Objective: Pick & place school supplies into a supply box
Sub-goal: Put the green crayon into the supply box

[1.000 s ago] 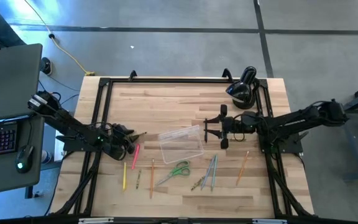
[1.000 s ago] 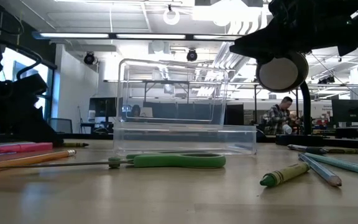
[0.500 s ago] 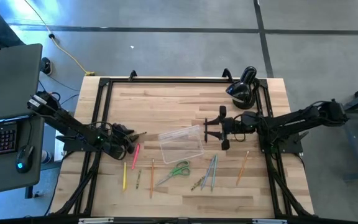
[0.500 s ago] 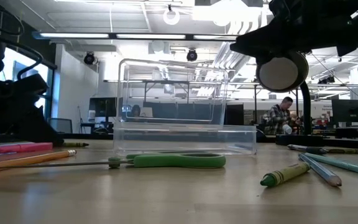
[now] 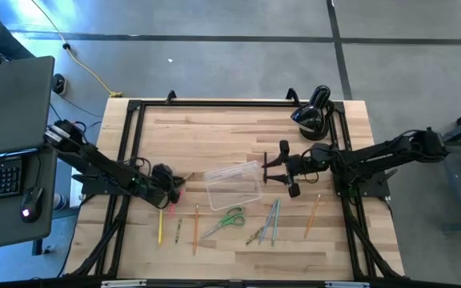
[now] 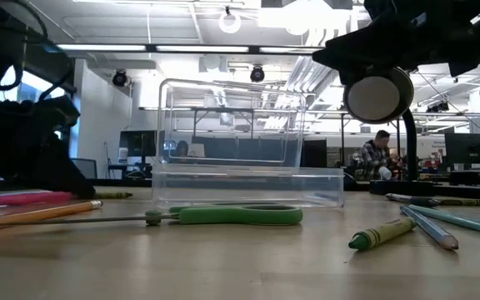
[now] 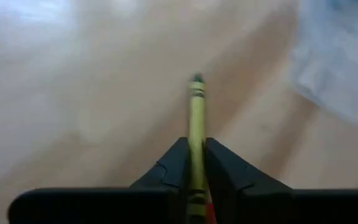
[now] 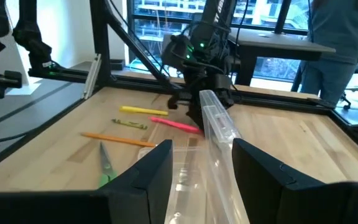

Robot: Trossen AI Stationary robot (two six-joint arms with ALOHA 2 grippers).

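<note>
Though partly hidden overhead, crayon (image 7: 196,134) between left hand (image 7: 191,163) fingers.

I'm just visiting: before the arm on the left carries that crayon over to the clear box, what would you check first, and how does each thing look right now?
1. Left gripper closed on the olive crayon: ok, the fingers pinch it on both sides.
2. Crayon lifted clear of the table: cannot tell.
3. Supply box open on top: ok.
4. Right gripper out of the way: not ok, it waits open right beside the box.
5. Green scissors off the route: ok, they lie nearer the front edge.
</note>
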